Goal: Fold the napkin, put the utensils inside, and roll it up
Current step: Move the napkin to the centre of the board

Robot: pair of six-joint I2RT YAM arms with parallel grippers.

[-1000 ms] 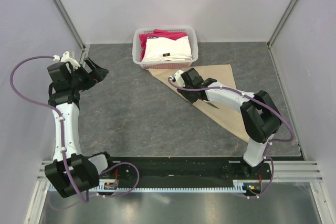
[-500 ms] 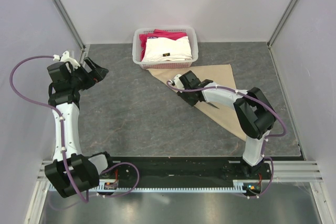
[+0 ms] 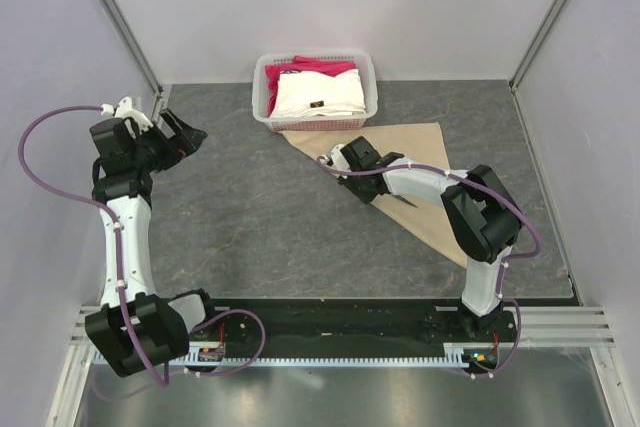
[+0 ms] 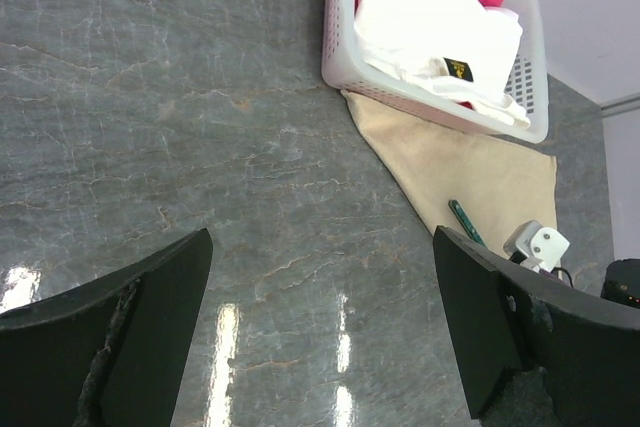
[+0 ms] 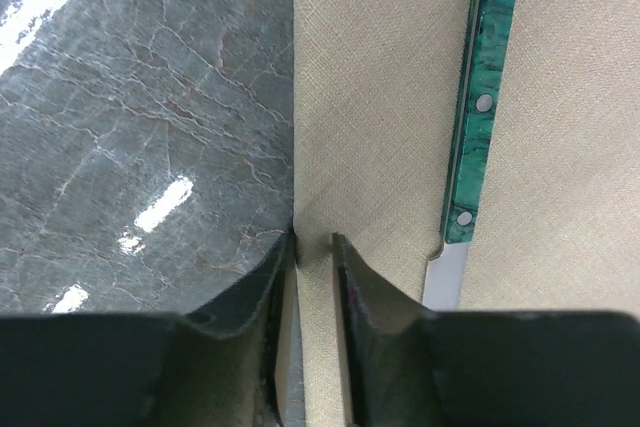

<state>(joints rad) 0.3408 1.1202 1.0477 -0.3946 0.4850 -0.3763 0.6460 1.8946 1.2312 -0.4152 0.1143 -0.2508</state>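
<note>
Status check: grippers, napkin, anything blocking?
Left gripper open, empty, off to the side. Right gripper closing on napkin, folded edge. Knife lying on napkin beside it. White basket crowds napkin's far edge.

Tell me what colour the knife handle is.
Teal-green, marbled with darker veins. The knife shows best in the right wrist view.

Grey veined stone-look tabletop (image 3: 250, 217), plain pale walls (image 3: 400, 7) on three sides, aluminium corner posts (image 3: 115, 17), soft glare
</note>
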